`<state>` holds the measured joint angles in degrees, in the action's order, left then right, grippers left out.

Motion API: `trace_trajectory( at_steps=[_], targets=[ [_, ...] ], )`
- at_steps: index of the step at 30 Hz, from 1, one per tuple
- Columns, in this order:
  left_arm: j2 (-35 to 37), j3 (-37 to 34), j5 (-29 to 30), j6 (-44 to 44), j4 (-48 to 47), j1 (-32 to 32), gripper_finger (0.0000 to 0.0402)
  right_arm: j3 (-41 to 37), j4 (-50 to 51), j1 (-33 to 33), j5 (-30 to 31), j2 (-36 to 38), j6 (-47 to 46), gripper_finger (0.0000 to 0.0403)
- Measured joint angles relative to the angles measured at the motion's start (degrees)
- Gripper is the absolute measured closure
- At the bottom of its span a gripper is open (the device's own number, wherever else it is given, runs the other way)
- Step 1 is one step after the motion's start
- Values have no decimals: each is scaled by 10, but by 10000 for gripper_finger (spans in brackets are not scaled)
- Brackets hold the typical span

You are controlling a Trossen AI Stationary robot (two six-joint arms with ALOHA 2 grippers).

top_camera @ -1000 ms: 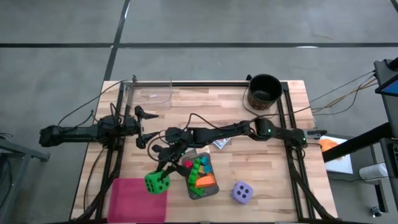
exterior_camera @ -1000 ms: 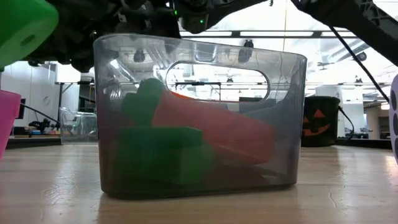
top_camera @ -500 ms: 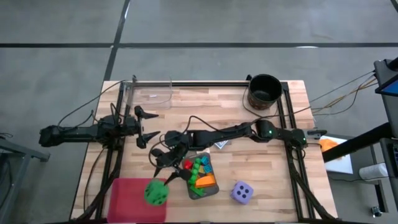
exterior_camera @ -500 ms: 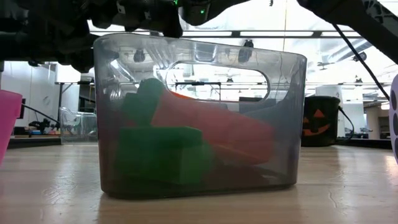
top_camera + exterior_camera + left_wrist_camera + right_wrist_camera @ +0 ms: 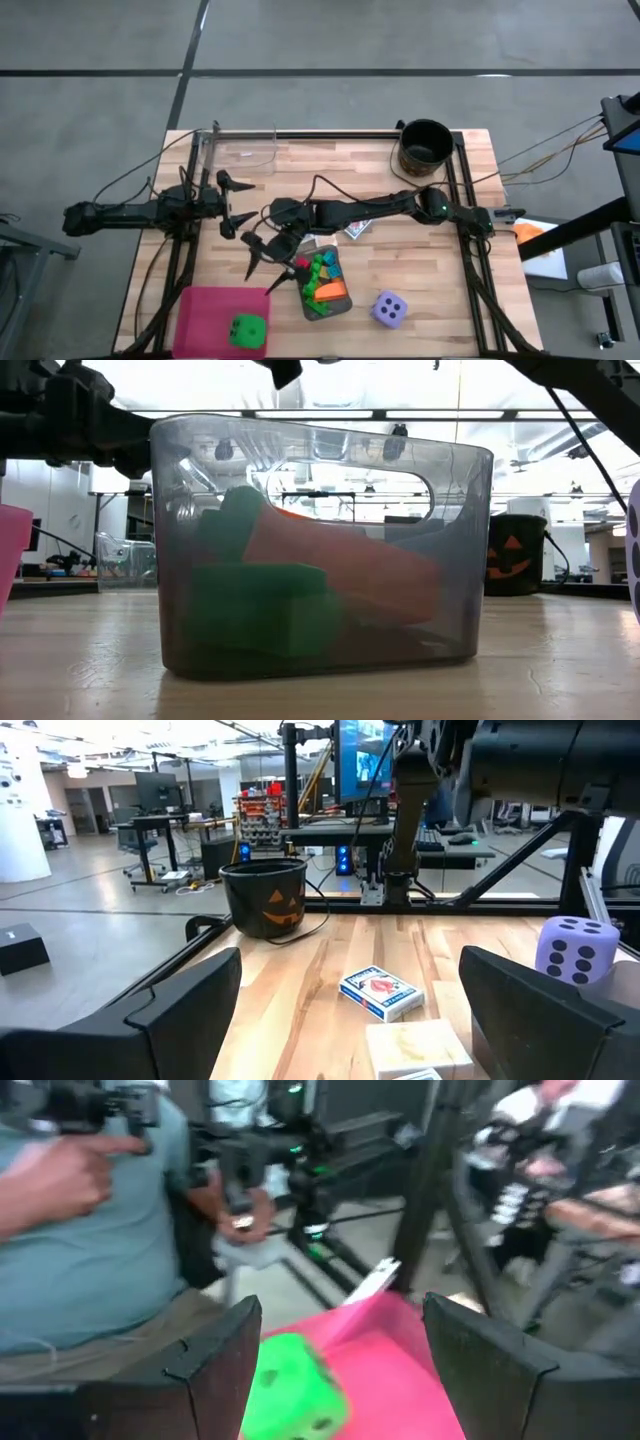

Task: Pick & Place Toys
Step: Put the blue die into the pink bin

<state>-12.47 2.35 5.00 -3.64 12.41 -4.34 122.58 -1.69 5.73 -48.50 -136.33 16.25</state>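
Nearest the front edge, the green die [image 5: 248,331] lies inside the pink bin [image 5: 215,318], free of anything of mine; my right wrist camera looks down on it between my two spread fingers [image 5: 215,1370], with nothing pinched. So I judge this die's placing done, and the step in hand is the pull-away and the choice of the next toy. My right gripper [image 5: 265,278] hangs just beyond the bin's far edge, jaws apart and empty, close beside the grey tray [image 5: 336,301] that holds the small bright blocks [image 5: 320,275]. The purple die [image 5: 389,310] sits on the bare wood on the tray's other side, apart from it. That looks the likeliest next pick: I would need to lift clear of the tray wall, swing across it, and come down with my jaws wide enough to straddle the die squarely. Farther in, the cards [image 5: 353,230] lie flat under my right arm; they would be harder, calling for a low, shallow pinch. My left gripper [image 5: 245,203] waits at the left rail, jaws spread and empty. Farthest off stands the black bucket [image 5: 425,147].
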Motion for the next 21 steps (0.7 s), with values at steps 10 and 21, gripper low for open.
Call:
trace_trajectory(
  at_steps=[10,21],
  targets=[
    [0,0,2,4,1,0,25,-87,-236,-12,140,-7,-48,126],
    [0,0,1,6,-3,0,25,-352,-581,-49,225,39,-159,126]
  ],
)
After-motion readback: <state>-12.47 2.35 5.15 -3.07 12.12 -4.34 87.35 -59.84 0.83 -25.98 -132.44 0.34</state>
